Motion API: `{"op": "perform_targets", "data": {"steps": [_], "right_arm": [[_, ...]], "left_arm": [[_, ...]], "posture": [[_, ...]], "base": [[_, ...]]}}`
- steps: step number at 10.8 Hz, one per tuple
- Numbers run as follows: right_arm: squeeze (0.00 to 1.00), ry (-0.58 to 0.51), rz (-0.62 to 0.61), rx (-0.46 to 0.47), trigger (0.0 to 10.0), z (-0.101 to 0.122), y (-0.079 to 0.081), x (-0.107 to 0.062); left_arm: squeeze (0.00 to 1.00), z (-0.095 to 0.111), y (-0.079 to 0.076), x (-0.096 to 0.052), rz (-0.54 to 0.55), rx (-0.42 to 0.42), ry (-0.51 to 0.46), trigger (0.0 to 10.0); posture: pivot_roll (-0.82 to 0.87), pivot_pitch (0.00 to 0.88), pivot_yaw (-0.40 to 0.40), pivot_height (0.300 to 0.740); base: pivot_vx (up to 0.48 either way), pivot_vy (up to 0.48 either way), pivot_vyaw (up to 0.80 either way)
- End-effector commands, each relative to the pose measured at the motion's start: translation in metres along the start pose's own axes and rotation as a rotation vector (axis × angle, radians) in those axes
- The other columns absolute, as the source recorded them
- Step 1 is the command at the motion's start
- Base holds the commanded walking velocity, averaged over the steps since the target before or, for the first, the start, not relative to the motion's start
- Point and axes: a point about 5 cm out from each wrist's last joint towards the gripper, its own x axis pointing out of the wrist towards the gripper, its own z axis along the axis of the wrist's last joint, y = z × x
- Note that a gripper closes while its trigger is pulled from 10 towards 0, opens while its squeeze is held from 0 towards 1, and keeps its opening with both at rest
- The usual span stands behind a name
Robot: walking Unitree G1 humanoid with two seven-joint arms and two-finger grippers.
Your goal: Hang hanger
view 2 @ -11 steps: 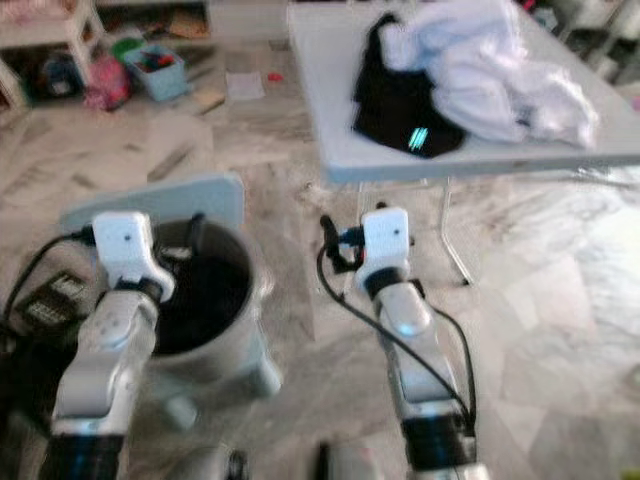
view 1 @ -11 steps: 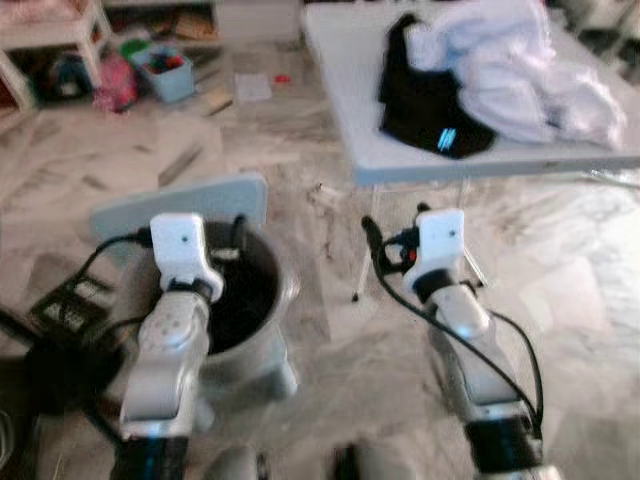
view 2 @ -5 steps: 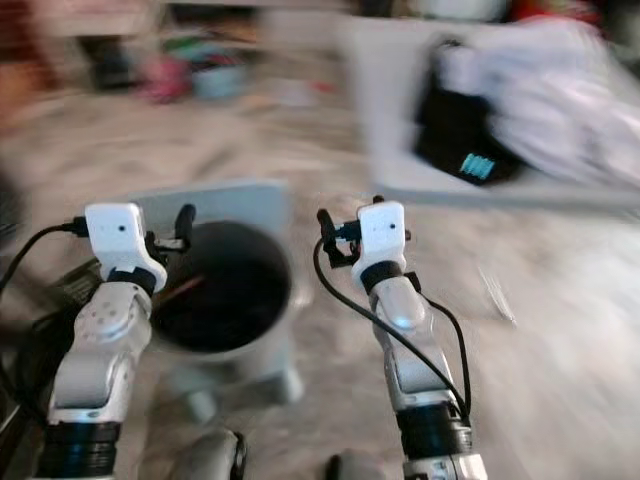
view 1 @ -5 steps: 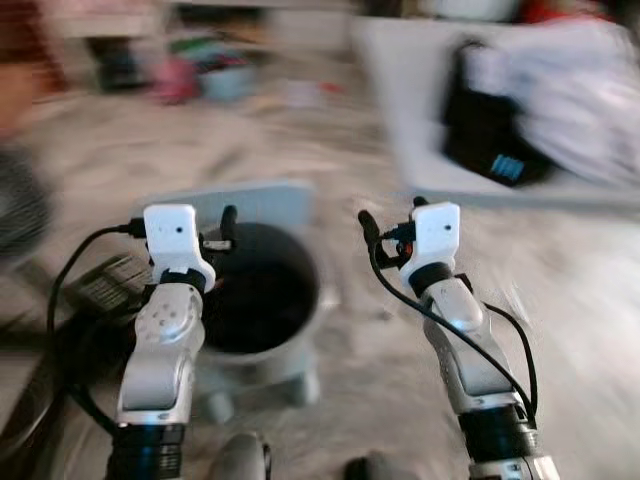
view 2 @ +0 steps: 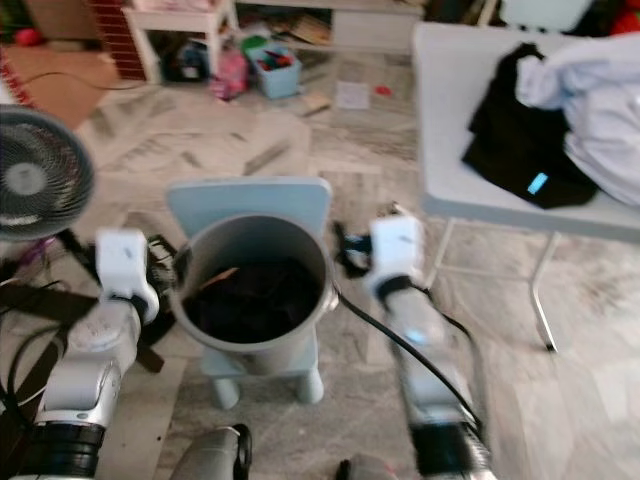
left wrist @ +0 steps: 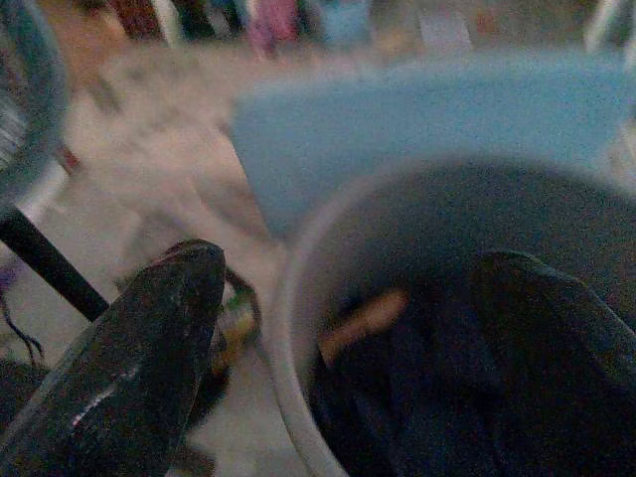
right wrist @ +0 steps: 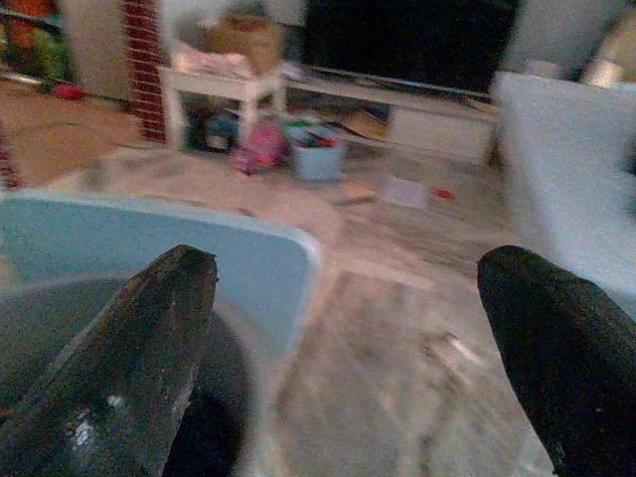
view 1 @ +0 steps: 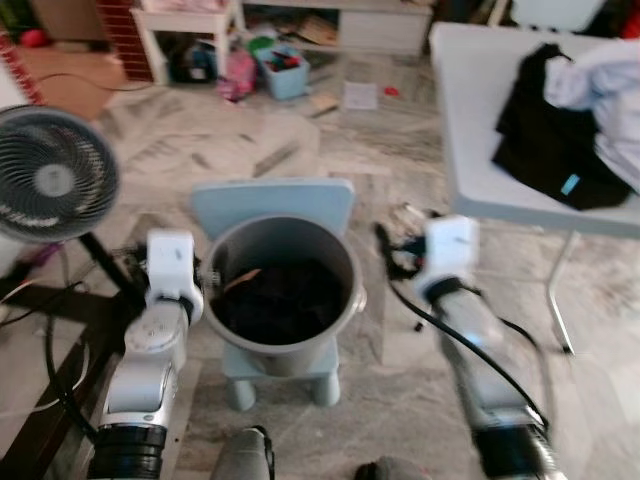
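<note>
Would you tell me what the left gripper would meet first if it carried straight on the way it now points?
Probably the grey bucket: the left gripper, fingers open, points at its near rim and the dark clothes inside. Depth is blurred, so this is a guess.

Floor [view 1: 330, 150] looks like polished veined marble, kinda glossy. The bucket [view 1: 284, 345] is smooth grey plastic with dark cloth [view 1: 285, 300] inside, on a matt pale-blue plastic stool [view 1: 275, 198]. White surface [view 1: 470, 150] looks matt, carrying black and white fabric.
</note>
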Motion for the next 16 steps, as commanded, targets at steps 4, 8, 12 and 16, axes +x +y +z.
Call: {"op": "perform_targets", "data": {"steps": [4,8,12,16], "right_arm": [[0.00,0.098,-0.004,-0.060,10.0,-0.001,-0.019,-0.045],[0.00,0.246,0.145,-0.073,10.0,0.008,-0.023,-0.107],[0.00,0.296,0.180,-0.138,10.0,0.022,-0.026,-0.128],[0.00,0.277,0.190,-0.196,10.0,0.026,-0.031,-0.118]], "left_arm": [[0.00,-0.040,0.017,0.003,-0.089,0.102,0.187,10.0],[0.00,-0.040,0.012,0.024,-0.152,0.186,0.166,10.0],[0.00,-0.040,0.010,0.047,-0.169,0.262,0.209,3.8],[0.00,-0.046,0.000,0.050,-0.242,0.301,0.279,0.0]], "posture": [[-0.12,0.232,-0.087,0.740],[-0.22,0.312,-0.138,0.740],[-0.31,0.331,-0.167,0.740],[-0.33,0.302,-0.168,0.740]], "base": [[0.000,0.000,0.00],[0.000,0.000,0.00],[0.000,0.000,0.00],[0.000,0.000,0.00]]}}
